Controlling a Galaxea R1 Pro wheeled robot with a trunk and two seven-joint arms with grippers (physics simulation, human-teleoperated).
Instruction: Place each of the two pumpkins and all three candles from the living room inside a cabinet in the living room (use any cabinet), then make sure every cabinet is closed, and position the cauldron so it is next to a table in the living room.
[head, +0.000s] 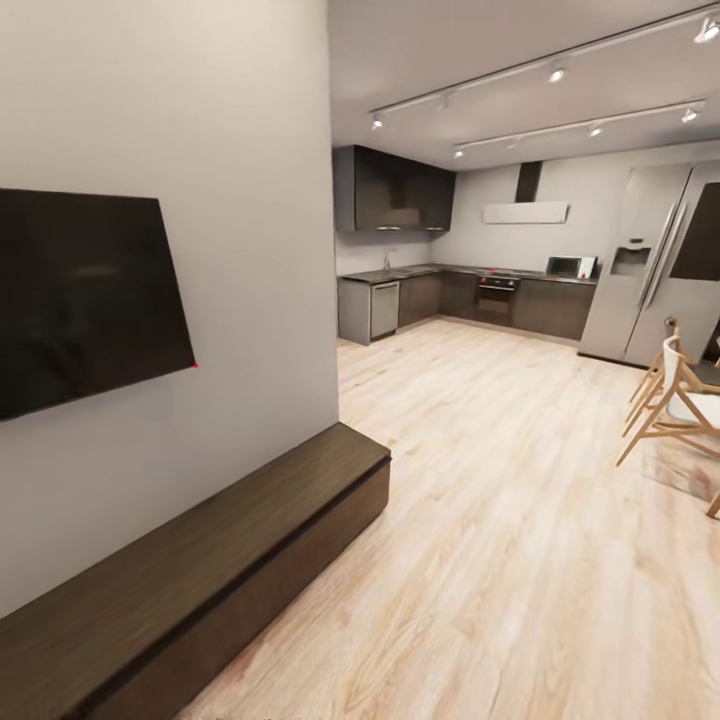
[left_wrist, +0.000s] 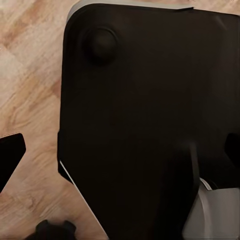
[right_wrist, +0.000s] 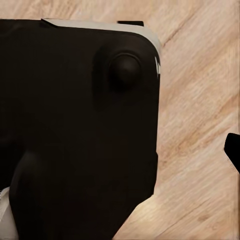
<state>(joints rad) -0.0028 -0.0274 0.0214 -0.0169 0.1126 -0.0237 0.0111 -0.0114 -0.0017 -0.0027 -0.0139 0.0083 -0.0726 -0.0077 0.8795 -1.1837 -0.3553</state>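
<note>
Long dark cabinet (head: 200, 570) shut under wall TV (head: 85, 300), kitchen (head: 450, 290) beyond, chairs (head: 680, 400) right, grippers' spread impossible to tell

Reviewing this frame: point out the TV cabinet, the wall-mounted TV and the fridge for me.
cabinet (head: 200, 560): head view, on its dark-brown top surface.
TV (head: 85, 300): head view, middle of the black screen.
fridge (head: 650, 265): head view, on its grey door front.

Bright, even light from ceiling spotlights (head: 556, 74); soft, slightly blurred renders.
</note>
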